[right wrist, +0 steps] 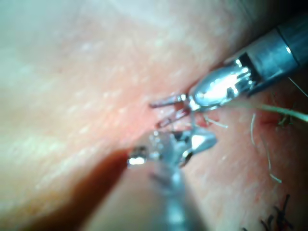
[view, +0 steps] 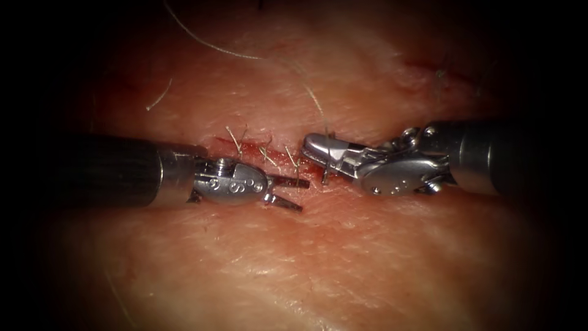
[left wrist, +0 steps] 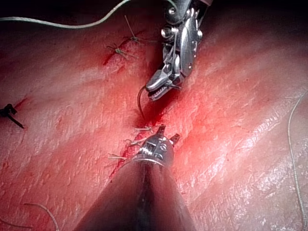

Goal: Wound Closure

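Left tool (view: pixel 288 191): entered from the left side of the endoscope view, its jaws parted in a narrow fork, nothing held between them. The tips are placed just beside the cut (view: pixel 269 156), on its lower edge, close to the knots.

Right tool (view: pixel 318 147): entered from the right, jaws closed on the needle (left wrist: pixel 140 103). In the left wrist view the needle is seen as a thin dark curve hanging from the jaws, gripped near one end, with its other end down at the red, wet part of the cut; whether the point is actually in the tissue cannot be told. In the endoscope view a short dark length is seen below the jaws at the cut line.

Thread (view: pixel 245 55): a pale strand is trailed from the right tool up across the tissue (view: pixel 306 263) and away over the far side.

Stitches (view: pixel 266 153): several knotted stitches with short cut ends are counted along the left stretch of the cut, just above the left tool's jaws in the endoscope view.

Red fluid (left wrist: pixel 159 108): pooled at the cut where the needle is met.

Progress, as judged: the left part of the cut is closed and tied; the stretch under and right of the right tool appears not yet stitched, so the job is partly done.
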You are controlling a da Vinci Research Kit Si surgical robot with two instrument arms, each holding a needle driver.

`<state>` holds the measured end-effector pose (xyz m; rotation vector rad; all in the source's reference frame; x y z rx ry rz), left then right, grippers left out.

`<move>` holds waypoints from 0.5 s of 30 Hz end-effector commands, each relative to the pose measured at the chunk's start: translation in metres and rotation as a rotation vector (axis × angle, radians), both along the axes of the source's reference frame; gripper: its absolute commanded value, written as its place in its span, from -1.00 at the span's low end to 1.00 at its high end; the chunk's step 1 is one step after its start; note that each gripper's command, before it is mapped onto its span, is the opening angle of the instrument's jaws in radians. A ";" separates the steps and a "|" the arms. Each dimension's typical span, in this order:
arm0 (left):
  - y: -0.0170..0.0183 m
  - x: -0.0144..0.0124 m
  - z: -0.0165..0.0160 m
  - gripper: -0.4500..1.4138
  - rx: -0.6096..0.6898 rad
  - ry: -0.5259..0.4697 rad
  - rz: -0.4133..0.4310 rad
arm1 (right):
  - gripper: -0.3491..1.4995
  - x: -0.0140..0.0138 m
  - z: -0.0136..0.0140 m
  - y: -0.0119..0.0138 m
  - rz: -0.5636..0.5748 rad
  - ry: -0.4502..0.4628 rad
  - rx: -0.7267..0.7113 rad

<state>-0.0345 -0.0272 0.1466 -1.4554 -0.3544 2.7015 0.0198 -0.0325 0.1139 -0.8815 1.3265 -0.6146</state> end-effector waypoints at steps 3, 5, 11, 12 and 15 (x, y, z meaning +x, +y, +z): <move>-0.0004 -0.0006 0.0007 -0.15 0.006 0.002 -0.003 | -1.00 0.0002 -0.0003 -0.0032 -0.010 -0.009 -0.074; -0.0005 -0.0006 0.0008 -0.15 0.005 0.002 -0.004 | -1.00 -0.0001 -0.0003 -0.0039 -0.009 -0.014 -0.089; -0.0005 -0.0006 0.0009 -0.15 0.009 0.004 -0.007 | -1.00 0.0001 -0.0007 -0.0052 -0.012 -0.036 -0.146; -0.0005 -0.0006 0.0009 -0.15 0.009 0.004 -0.007 | -1.00 0.0002 -0.0008 -0.0053 -0.012 -0.037 -0.152; -0.0006 -0.0006 0.0009 -0.17 0.009 0.004 -0.007 | -1.00 0.0005 -0.0013 -0.0058 -0.016 -0.044 -0.169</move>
